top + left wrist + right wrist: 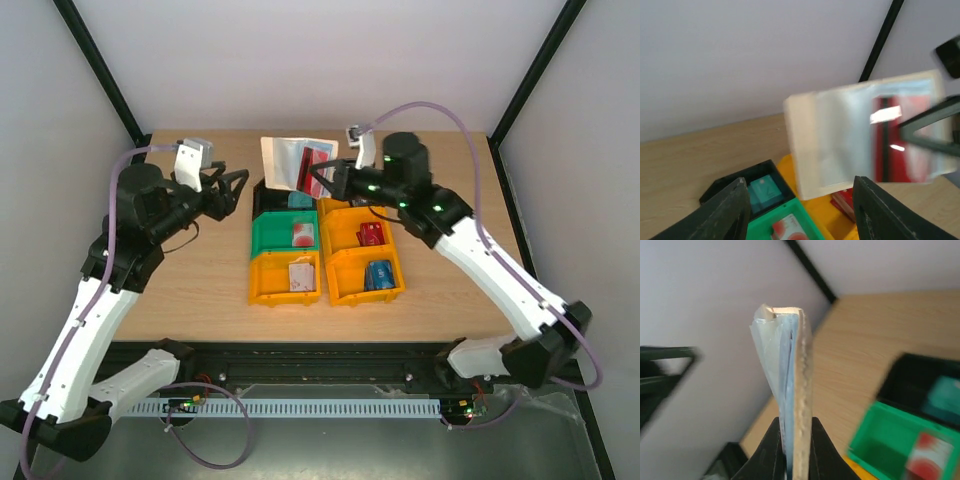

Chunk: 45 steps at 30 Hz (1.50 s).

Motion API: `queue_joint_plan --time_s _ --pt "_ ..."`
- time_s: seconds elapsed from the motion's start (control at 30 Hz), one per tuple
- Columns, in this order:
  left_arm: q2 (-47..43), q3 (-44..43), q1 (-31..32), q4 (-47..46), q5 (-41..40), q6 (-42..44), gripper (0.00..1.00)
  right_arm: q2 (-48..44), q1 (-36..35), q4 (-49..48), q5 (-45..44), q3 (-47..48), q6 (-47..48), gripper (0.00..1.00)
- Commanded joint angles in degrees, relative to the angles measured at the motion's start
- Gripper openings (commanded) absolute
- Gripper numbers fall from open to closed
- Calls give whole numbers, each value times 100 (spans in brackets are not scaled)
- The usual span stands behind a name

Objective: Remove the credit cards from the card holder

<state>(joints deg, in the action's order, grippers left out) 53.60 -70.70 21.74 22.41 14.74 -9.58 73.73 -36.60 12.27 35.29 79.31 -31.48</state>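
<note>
Pale wood bench carries six bins in two rows at its middle. The left row runs black bin nearest the far edge, then green bin, then one of the four orange bins toward the near edge. The other three orange ones form the right row.

One card holder hangs in the air above the black bin, pinched at its right edge by the right end effector, whose fingers press together on it. The left end effector is spread and empty, just left of the holder, not touching it.

Six cards show. One red card lies inside the holder. Five lie loose, each in its own bin: teal card, white-and-red card, white-pink card, loose red card and blue card.
</note>
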Motion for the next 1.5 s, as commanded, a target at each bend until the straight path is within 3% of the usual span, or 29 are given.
queue_joint_plan --time_s 0.0,0.07,0.13,0.3,0.43,0.6,0.8,0.9,1.2,1.37,1.47 --pt "-418 296 -68 -753 710 299 52 772 -515 1858 -2383 668 137 2" --pt "-654 551 65 -1059 1588 547 46 1122 -751 2120 -2620 1233 257 2" --pt "-767 870 214 -1138 2179 397 42 1319 -865 2026 -2213 1484 413 2" --pt "-421 1173 165 -1179 2583 -764 35 1073 -879 454 106 1020 619 2" --pt "-253 1101 -289 -1404 2992 -1161 34 551 -858 -280 883 457 676 2" --pt "-194 1024 -361 -1407 3423 -1111 34 409 -842 -896 1780 273 414 2" --pt "-290 1004 -181 -1417 3770 -703 34 345 -819 -1362 1522 341 287 2" --pt "-316 997 124 -1330 3575 -395 34 608 -804 -2195 1440 392 -311 2" --pt "-300 820 -33 -1166 3562 -644 39 712 -786 -3274 1859 369 -754 1" --pt "-77 848 -1049 -2071 5077 -1824 36 605 -561 -4154 1786 243 -1308 2" --pt "122 548 -1051 -1829 5303 -1300 33 781 -559 -4104 1506 497 -1309 2"
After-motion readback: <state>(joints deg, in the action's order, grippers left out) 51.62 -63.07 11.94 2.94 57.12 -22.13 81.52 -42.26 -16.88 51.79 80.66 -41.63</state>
